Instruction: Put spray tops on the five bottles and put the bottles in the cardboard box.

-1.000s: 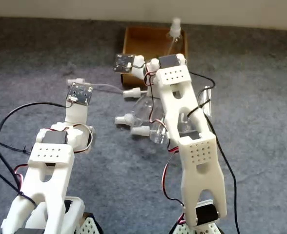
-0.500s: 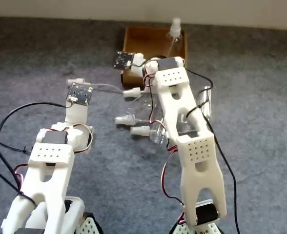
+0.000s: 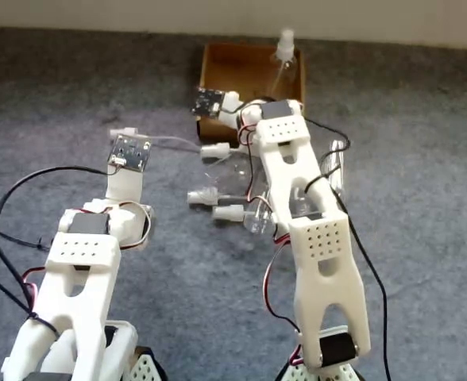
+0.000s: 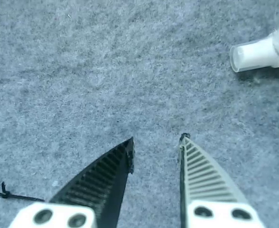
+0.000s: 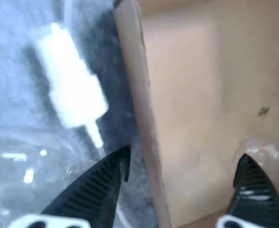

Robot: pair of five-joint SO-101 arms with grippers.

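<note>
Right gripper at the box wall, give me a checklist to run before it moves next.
1. Right gripper open: ok.
2. Right gripper empty: ok.
3. Right gripper clear of the cardboard box: not ok, its jaws straddle the wall.
4. Space outside that wall free: not ok, a spray top lies close by.
5. Left gripper open, empty, above carpet: ok.
6. All bottles boxed: not ok, one capped bottle stands inside, other bottles lie on the carpet.

Grey carpet covers the whole surface (short, flecked pile). Pale wall runs along the far edge, meeting it straight. Light even, shadows soft.
</note>
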